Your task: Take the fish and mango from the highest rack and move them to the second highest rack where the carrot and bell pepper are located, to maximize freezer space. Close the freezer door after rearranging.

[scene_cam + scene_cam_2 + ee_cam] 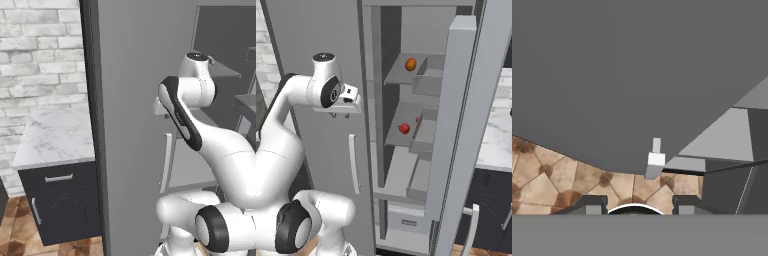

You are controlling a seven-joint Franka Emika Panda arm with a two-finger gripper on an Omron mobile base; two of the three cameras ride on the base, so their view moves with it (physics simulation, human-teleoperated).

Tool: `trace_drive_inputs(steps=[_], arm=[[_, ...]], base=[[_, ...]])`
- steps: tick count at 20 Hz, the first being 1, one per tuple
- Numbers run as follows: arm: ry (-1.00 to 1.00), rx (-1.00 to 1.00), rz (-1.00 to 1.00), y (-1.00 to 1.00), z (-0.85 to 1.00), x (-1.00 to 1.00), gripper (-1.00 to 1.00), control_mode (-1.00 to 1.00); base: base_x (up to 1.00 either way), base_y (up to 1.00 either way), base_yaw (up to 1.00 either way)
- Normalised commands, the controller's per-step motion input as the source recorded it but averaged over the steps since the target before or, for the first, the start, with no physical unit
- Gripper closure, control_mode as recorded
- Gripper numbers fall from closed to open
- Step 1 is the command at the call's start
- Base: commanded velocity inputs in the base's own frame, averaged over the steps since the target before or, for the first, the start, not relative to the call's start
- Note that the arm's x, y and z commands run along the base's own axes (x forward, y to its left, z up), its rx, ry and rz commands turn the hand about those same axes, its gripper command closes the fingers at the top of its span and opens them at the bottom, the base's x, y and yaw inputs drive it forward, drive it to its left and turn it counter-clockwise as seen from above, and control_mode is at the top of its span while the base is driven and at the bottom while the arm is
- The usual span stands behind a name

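Observation:
The orange mango [410,64] lies on the highest rack [397,78] inside the open freezer. Below it, on the second highest rack [400,112], sits the red bell pepper [404,128]; a small reddish bit [417,119] beside it, maybe the carrot, is half hidden by a door bin. The fish is out of view. The freezer door [457,100] stands swung open at the right, bins on its inner face. My gripper [340,115] [639,205] points down in front of the closed grey door left of the freezer, open, with nothing between its fingertips [595,204].
The closed grey door [316,160] carries a pale vertical handle [354,163] [656,160] just below my hand. A marble counter [55,135] over a dark cabinet [60,205] stands to the left. Another marble counter [496,137] lies behind the open door.

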Motion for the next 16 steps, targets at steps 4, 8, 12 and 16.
trace_drive_inputs(steps=[4, 8, 12, 16], arm=[[0.00, 0.00, 0.00, 0.00, 0.00, 0.00, -1.00, 1.00], [0.00, 0.00, 0.00, 0.00, 0.00, 0.00, -1.00, 1.00], [0.00, 0.00, 0.00, 0.00, 0.00, 0.00, -1.00, 1.00], [0.00, 0.00, 0.00, 0.00, 0.00, 0.00, -1.00, 1.00]], base=[[-0.16, 0.03, 0.00], [-0.29, 0.22, -0.05], [-0.31, 0.26, -0.47], [-0.11, 0.15, -0.22]])
